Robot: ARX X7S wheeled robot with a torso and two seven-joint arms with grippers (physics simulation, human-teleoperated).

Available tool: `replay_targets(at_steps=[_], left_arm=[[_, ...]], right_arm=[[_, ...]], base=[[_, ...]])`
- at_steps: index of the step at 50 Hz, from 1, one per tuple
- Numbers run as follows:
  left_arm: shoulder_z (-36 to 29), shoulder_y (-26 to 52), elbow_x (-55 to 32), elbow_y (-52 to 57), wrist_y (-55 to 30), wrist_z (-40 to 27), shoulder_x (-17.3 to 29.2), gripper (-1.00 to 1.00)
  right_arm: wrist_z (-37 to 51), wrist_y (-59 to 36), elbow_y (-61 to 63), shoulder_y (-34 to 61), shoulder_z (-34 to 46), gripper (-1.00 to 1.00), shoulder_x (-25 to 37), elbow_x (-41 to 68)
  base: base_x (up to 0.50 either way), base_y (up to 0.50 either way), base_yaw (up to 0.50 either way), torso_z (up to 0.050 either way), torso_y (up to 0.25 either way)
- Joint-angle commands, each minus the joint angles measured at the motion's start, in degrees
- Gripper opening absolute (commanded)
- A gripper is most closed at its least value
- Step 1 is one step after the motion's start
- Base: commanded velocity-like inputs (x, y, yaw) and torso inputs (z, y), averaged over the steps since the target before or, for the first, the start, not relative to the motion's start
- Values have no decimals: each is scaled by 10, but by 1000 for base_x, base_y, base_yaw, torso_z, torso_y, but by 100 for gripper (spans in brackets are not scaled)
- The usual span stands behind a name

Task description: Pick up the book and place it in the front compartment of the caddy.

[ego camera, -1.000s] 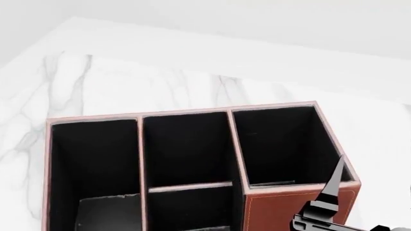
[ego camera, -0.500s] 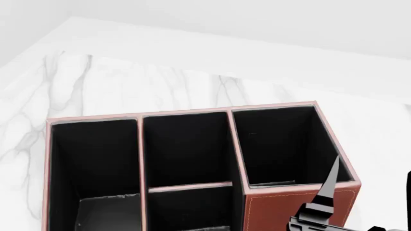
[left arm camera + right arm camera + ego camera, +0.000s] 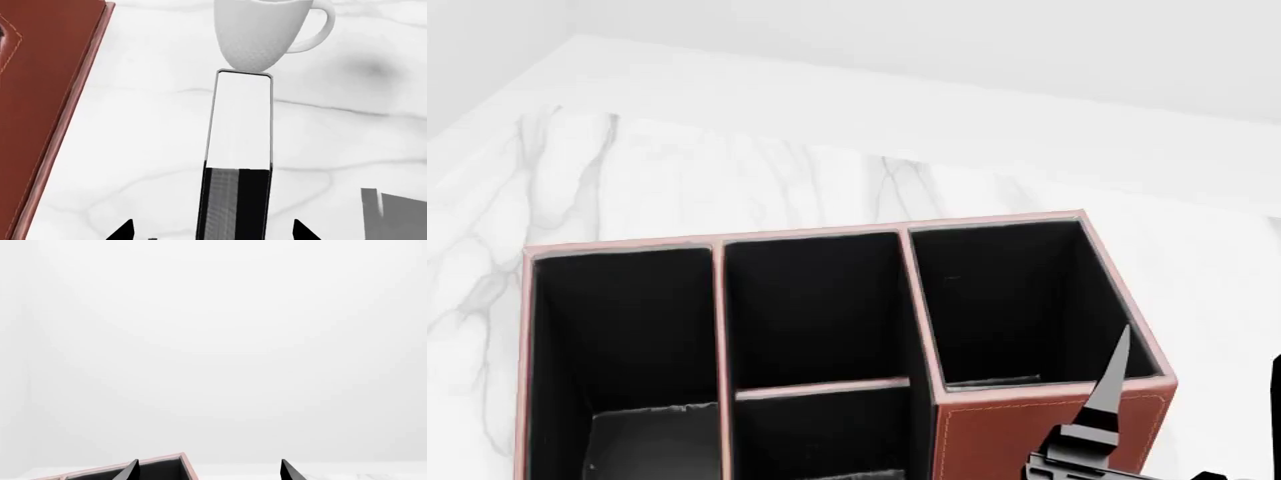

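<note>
In the left wrist view the thin black book [image 3: 237, 150] stands on edge on the marble, white page edge showing, between the fingertips of my left gripper [image 3: 212, 231]. The jaws are open with a gap on each side of the book. The reddish-brown caddy [image 3: 1028, 425] fills the lower head view; its side also shows in the left wrist view [image 3: 40, 100]. The small tall-walled cell [image 3: 814, 310] lies behind a low brown-rimmed divider [image 3: 821, 387]. My right gripper [image 3: 1196, 390] hovers at the caddy's near right corner, open and empty [image 3: 208, 471].
A white mug [image 3: 263, 35] stands just beyond the book's far end. A long narrow cell [image 3: 621, 340] and a larger cell [image 3: 1014, 300] flank the middle column. A grey block [image 3: 393, 215] lies near the left gripper. White marble [image 3: 694, 170] extends beyond the caddy to a wall.
My right gripper's finger has shifted slightly down and left in the head view. The caddy has not moved.
</note>
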State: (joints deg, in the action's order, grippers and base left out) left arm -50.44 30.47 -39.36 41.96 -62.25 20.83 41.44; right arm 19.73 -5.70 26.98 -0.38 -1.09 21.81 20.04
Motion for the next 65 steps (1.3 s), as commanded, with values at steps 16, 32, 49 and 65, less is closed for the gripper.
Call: replay_targets(at_steps=[16,32,49,65], left_arm=[[-52,-2,102,-9,78,20,5,-100],[17,60,46,121,42,10,27,-100],[58,177,-35,175,-14,4,31,-100],[6,265,63,88,38,54,34,-100]], right_arm=[[-20,-2,0,-1,-18,100,-6,1],[-19,-5,2,0,-16,100,-2,5],[-18,-1,2,-3,-11,100,0,1],[-17,4,-6,-1,-5,100,0,-6]], base=[[0,0,0,0,0],[0,0,0,0,1],[0,0,0,0,1],[0,0,0,0,1]])
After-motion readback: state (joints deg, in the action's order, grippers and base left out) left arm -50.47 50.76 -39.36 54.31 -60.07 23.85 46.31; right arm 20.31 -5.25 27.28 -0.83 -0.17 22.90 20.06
